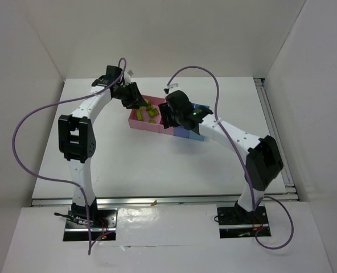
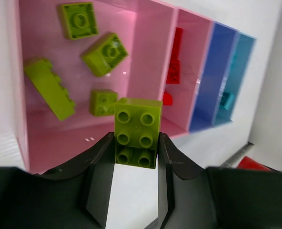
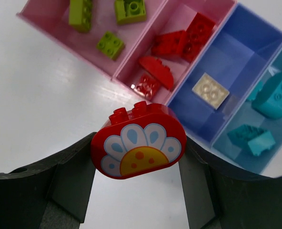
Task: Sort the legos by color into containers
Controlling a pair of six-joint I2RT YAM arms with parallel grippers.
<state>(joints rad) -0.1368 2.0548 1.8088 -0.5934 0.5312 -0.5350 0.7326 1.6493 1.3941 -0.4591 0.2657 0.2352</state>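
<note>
Sorting nearly done. Left gripper (image 2: 136,145) clamped on green brick (image 2: 137,121) at greens bin (image 2: 148,52); right gripper (image 3: 138,160) clamped on red flower brick (image 3: 138,143) near reds bin (image 3: 183,15). Both drops left.

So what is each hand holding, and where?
Left gripper pinches a green lego by its lower sides; right gripper pinches a red flower lego by its ends.

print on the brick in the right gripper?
On the red brick: white petals with blue centres fanned over a yellow half-disc. Right wrist view best.
</note>
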